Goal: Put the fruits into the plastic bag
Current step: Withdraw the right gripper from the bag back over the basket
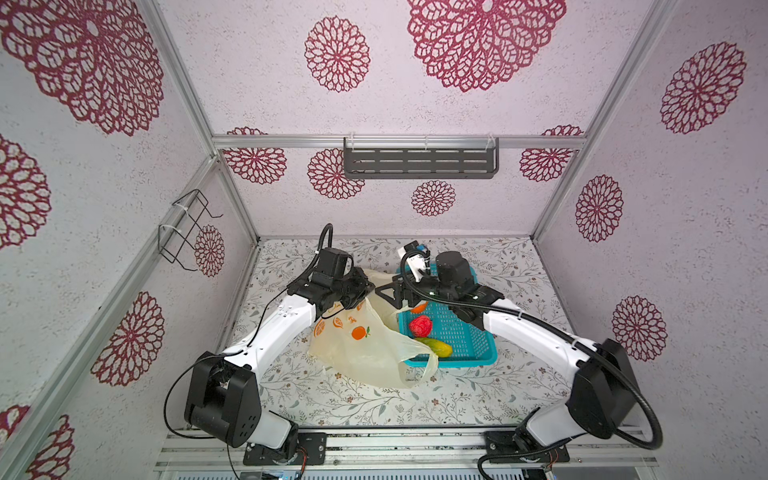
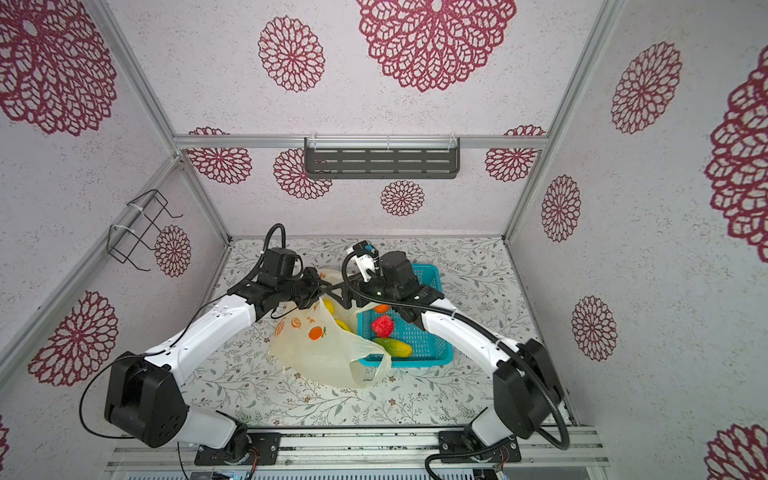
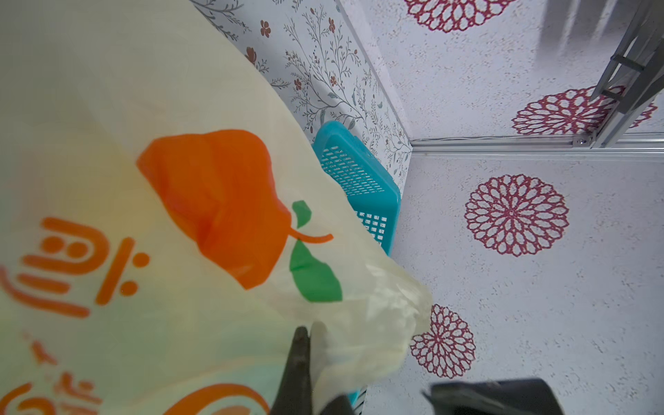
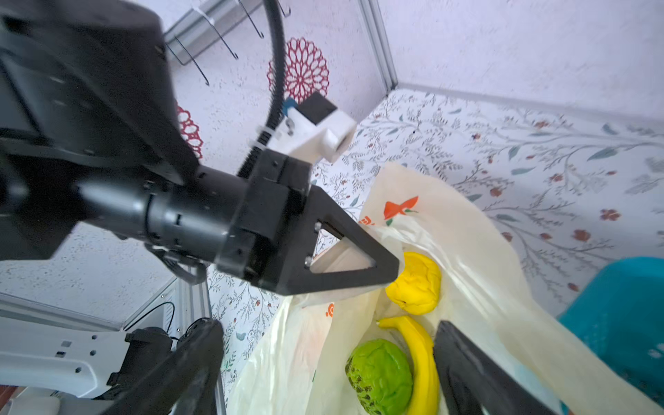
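Fruits lie on two sides of the right gripper, whose jaws stand wide apart and empty above the mouth of the plastic bag. Directly beneath it, inside the bag, sit a lumpy yellow one, a banana and a green pitted one. Facing it, the left gripper is clenched on the bag's upper edge, holding that edge off the table so the mouth gapes toward the right arm. The coming move, I judge, turns on the teal basket — it lies just beside the bag on the right arm's side, toward the table's near edge from the right gripper. It holds an orange, a red one and a green-yellow oblong. The orange is nearest the open jaws and partly hidden under the arm. The oblong lies farthest, by the basket's near rim, its long axis roughly along that rim. The right arm is plainly nearer, and the left is occupied. The bag's lower part sags on the floral table, one loop handle draped over the basket's near left corner — thin film that could snag. Around stand white walls with red rosettes, with a dark slotted shelf on the rear wall and a wire rack on the left.
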`<state>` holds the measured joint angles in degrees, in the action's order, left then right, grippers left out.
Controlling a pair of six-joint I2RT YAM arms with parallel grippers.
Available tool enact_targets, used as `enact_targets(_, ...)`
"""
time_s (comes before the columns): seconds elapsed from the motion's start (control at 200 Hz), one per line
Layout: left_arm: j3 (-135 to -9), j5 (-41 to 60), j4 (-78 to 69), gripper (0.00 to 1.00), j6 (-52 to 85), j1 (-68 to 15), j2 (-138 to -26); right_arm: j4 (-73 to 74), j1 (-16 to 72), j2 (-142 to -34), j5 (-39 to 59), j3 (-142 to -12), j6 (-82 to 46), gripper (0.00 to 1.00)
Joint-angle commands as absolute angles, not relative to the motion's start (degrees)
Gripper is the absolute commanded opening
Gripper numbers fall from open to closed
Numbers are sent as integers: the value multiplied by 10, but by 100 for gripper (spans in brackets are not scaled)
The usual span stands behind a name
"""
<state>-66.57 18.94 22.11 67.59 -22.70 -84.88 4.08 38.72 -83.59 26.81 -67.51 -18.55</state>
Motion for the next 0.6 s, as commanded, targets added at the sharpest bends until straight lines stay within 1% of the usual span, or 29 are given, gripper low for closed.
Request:
enact_targets(0.0,-659,183,215,0,680,-222,-836,-2,364,-782,197,-661,-155,92)
enact_targets(0.155,-645,180,215,0,682,-221,-826,-43,335,-761,63,-635,-172,92)
enact_targets(0.225,-642,178,216,0,683,-221,-823,-52,324,-769,43,-625,-187,91)
enact_targets(0.32,-642,177,215,0,683,-222,-820,-48,320,-787,59,-609,-192,89)
enact_targets(0.49,-641,176,217,0,683,-222,-817,13,320,-814,152,-563,-223,84)
enact_targets(0.54,-639,175,217,0,684,-221,-816,43,320,-823,177,-550,-238,81)
enact_targets(0.595,-637,174,215,0,683,-222,-816,75,321,-834,196,-541,-258,72)
